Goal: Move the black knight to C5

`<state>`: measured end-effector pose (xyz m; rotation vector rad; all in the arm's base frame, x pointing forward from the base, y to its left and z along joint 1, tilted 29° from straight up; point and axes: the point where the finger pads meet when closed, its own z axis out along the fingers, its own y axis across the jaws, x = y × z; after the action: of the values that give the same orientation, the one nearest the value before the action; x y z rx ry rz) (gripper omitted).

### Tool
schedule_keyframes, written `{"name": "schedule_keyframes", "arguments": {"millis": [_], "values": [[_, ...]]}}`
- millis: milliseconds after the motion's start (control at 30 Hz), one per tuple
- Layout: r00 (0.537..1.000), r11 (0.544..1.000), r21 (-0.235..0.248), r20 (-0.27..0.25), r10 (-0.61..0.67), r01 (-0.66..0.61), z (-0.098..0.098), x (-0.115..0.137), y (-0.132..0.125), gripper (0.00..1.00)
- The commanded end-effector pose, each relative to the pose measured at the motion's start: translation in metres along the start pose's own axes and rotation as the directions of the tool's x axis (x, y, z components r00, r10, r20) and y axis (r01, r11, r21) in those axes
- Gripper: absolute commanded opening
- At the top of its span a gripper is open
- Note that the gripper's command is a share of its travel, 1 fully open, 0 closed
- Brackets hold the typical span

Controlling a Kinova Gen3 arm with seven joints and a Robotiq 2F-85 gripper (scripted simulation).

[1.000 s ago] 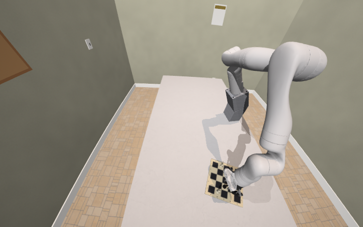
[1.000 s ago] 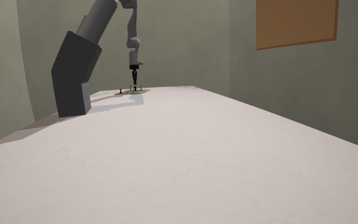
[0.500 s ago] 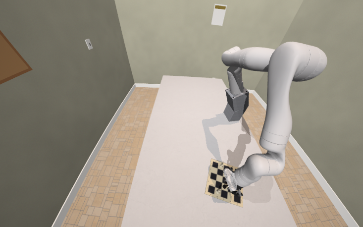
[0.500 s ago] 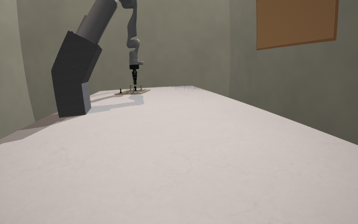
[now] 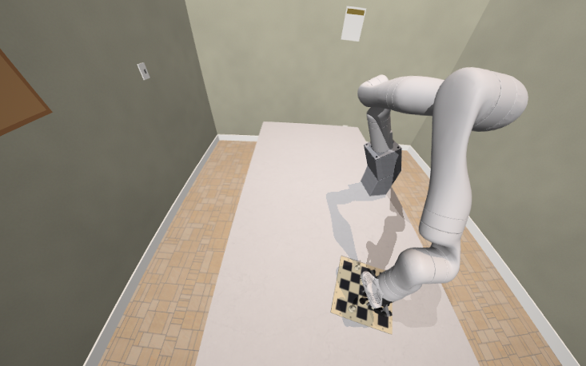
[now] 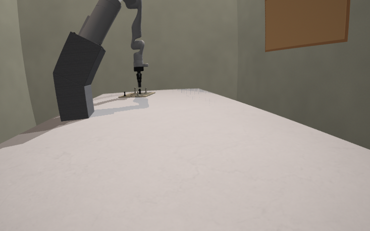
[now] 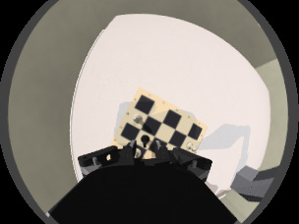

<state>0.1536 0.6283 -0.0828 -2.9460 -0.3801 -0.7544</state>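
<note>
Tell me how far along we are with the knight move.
Done: no move yet, as far as the views show. In hand: the pincer hangs partly open and empty above the board, over a dark piece too small to confirm as the knight. Left: descend, grasp, carry to C5, set it upright, release.

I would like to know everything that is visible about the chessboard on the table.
The chessboard is a small square board with black and cream squares and a tan border. It lies flat on the white table, near the end far from the arm's base and turned a little askew to the table's edges. A few small pieces, dark and light, stand on it. The gripper hangs above it, over a dark piece. The edge letters are too small to read.
</note>
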Motion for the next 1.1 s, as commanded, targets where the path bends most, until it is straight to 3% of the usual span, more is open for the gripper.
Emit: {"name": "schedule_keyframes", "arguments": {"millis": [0,667,1067], "values": [[1.000,1.000,0.005,0.001,-0.006,0.006,-0.001,-0.003,-0.003,0.37],[1.000,1.000,0.008,0.001,-0.006,0.006,0.000,-0.003,-0.004,0.37],[1.000,1.000,0.008,0.001,-0.008,0.008,0.019,-0.004,-0.004,0.37]]}}
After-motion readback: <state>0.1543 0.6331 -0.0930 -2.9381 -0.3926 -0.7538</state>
